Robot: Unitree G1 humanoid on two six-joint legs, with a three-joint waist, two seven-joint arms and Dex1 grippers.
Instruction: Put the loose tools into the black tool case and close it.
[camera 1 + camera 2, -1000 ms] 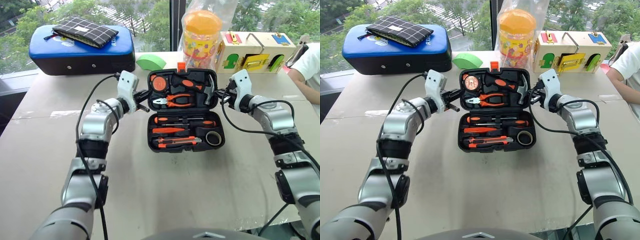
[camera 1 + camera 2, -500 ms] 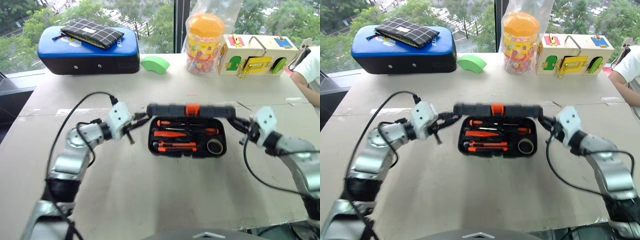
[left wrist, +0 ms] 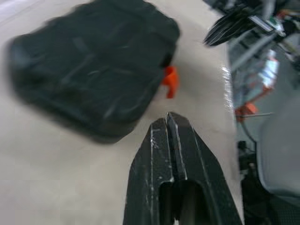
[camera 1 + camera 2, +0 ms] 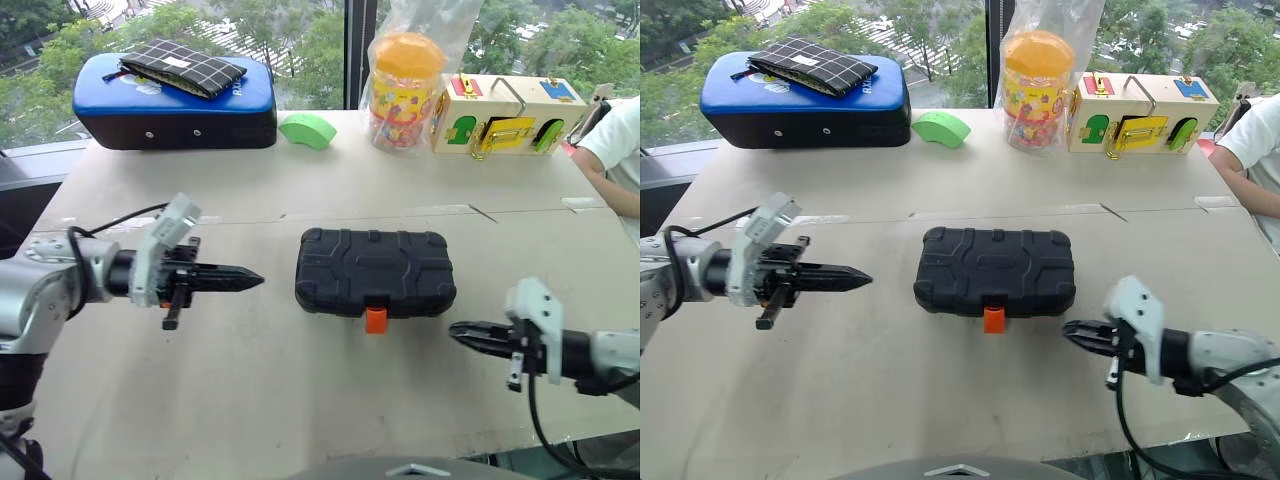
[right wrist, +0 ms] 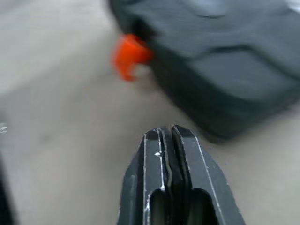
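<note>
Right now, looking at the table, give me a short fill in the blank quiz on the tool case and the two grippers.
1. The black tool case lies with its lid ____.
2. Its orange latch faces ____ the robot.
3. Both the left gripper and the right gripper have their fingers ____.

Missing words: shut; toward; shut

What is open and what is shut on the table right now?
Black tool case: lid shut, orange latch sticking out at the front.
Left end effector: shut, holding nothing.
Right end effector: shut, holding nothing.
Blue-topped case: shut, checked pouch lying on top.
Orange-lidded jar: lid on.
</note>
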